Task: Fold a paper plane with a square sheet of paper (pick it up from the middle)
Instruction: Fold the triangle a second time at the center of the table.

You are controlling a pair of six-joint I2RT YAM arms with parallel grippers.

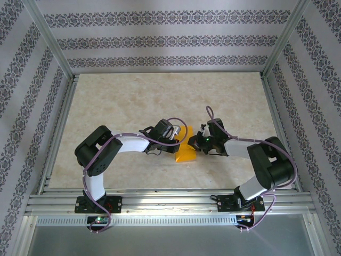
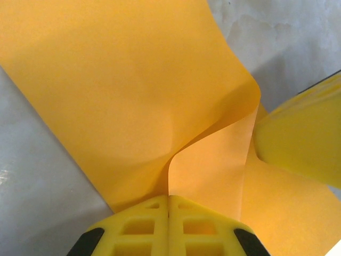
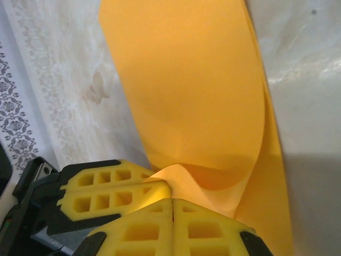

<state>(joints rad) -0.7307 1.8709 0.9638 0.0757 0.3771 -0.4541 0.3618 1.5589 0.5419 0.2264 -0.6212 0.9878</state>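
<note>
A pale beige tabletop (image 1: 133, 101) with a faint marbled pattern, seen from above and bordered by silver metal rails on its left, right and near sides. One thing lies on it: an orange-yellow sheet of paper (image 1: 186, 152), just right of centre and a little toward the near edge. Part of the sheet rests flat on the surface (plain, with no markings), while the rest curls upward in a loose, soft fold.

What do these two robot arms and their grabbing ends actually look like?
The left arm and right arm each have chunky black joints joined by white links, with a thin purple cable looping along them. A small green light glows near the right wrist. The jaws are bright yellow blocks with square cut-outs and black corners.
</note>
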